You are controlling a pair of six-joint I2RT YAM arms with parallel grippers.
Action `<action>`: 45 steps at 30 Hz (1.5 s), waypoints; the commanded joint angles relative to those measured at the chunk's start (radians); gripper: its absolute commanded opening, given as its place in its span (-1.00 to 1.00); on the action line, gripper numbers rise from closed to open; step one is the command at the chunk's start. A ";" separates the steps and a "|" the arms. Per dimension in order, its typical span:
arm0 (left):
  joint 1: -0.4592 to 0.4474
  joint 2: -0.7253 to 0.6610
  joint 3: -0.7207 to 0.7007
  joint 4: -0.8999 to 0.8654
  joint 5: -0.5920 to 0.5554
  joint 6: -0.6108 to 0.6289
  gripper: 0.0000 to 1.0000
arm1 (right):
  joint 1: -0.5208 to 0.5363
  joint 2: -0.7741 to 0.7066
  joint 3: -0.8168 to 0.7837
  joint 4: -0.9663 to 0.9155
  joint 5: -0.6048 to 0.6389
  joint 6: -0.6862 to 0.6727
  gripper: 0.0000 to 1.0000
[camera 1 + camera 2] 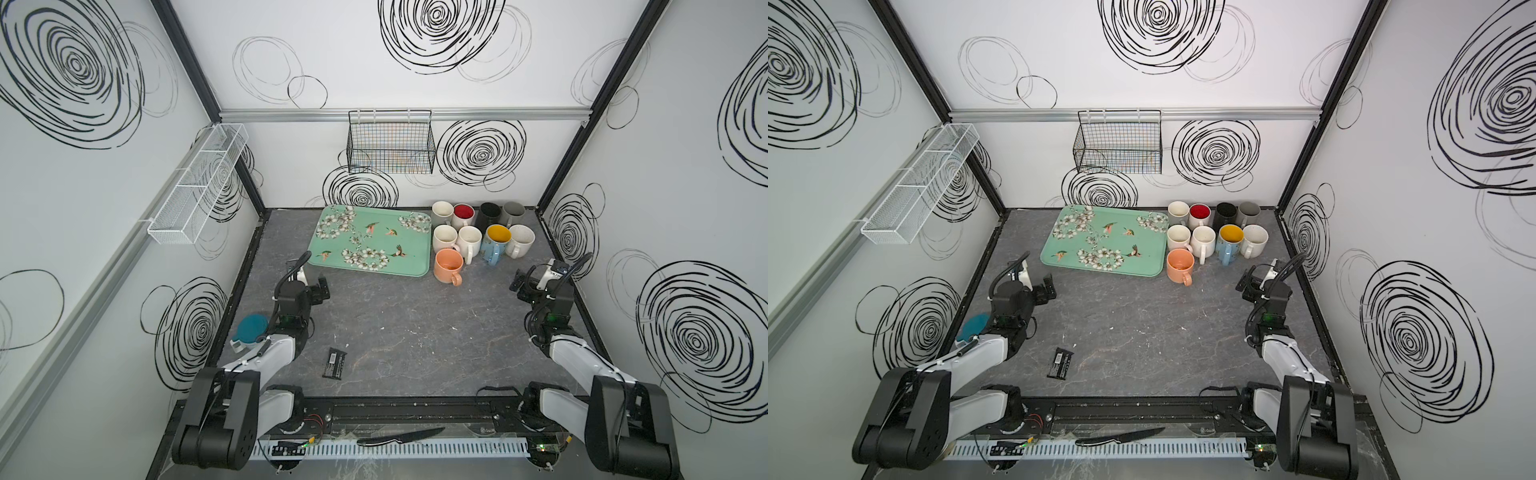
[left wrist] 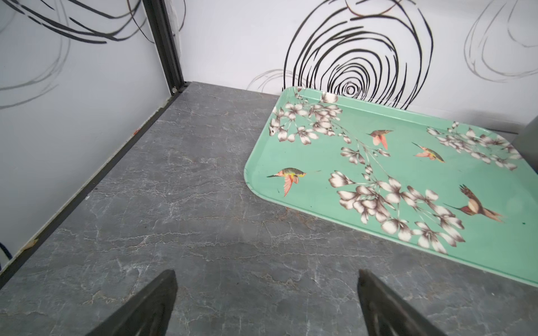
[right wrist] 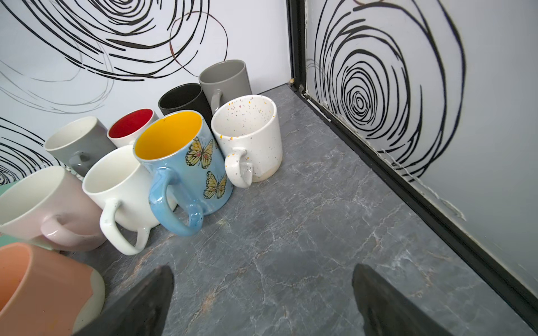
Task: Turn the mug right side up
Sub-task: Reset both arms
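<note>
- Presently, at the far left of a top view, a white mesh wall basket (image 1: pixel 195 183) hangs on the side wall, off the work surface and out of play.
- Lower left: a teal round object (image 1: pixel 251 328) sits by the table's edge, partly hidden by the left arm. Identity unclear.
- Left of centre: the left gripper (image 1: pixel 321 287) hovers over the bare grey marble-pattern tabletop (image 1: pixel 395 332). The left wrist view shows its fingers (image 2: pixel 157 302) spread wide with nothing between them. Judged parked here to keep out of the mugs' way.
- Lower centre: a black rectangular pack (image 1: pixel 335 363) lies flat, and a black knife (image 1: pixel 399 437) rests on the front rail. Both are well apart from the mugs.
- Centre: a mint-green rectangular tray with flowers and birds (image 1: pixel 417 243) lies flat by the back wall. A black wire basket (image 1: pixel 390 145) hangs above it.
- Right of centre: nine mugs are clustered just beside the tray, all mouths up. The peach ceramic mug (image 1: pixel 449 266) stands alone in front, upright, handle toward the camera. Judgement: this is likely the task's mug. None is inverted, so the task looks complete.
- Right: the right gripper (image 1: pixel 521 282) has its fingers (image 3: pixel 151 299) wide apart and empty. It is near the blue butterfly mug with yellow interior (image 3: pixel 186 163) and the white speckled mug (image 3: pixel 247 136), touching neither. Judged to stand clear so the mugs stay undisturbed.
</note>
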 commanded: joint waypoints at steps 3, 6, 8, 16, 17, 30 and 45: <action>-0.007 0.073 -0.046 0.337 -0.084 0.035 0.99 | -0.029 0.080 -0.055 0.223 -0.039 -0.015 1.00; -0.018 0.112 -0.043 0.408 -0.088 0.106 0.99 | -0.050 0.106 -0.079 0.291 -0.048 0.005 1.00; -0.015 0.160 -0.065 0.515 -0.100 0.116 0.98 | -0.056 0.123 -0.084 0.320 -0.060 0.013 1.00; -0.008 0.289 -0.116 0.728 -0.107 0.102 0.99 | -0.055 0.183 -0.049 0.314 -0.105 -0.007 1.00; -0.012 0.291 -0.105 0.714 -0.105 0.107 0.99 | -0.052 0.187 -0.046 0.317 -0.106 -0.008 1.00; -0.033 0.287 -0.087 0.672 -0.131 0.127 0.99 | 0.066 0.353 -0.035 0.483 -0.097 -0.178 1.00; -0.047 0.295 -0.076 0.661 -0.152 0.138 0.99 | 0.082 0.326 0.012 0.347 -0.051 -0.146 1.00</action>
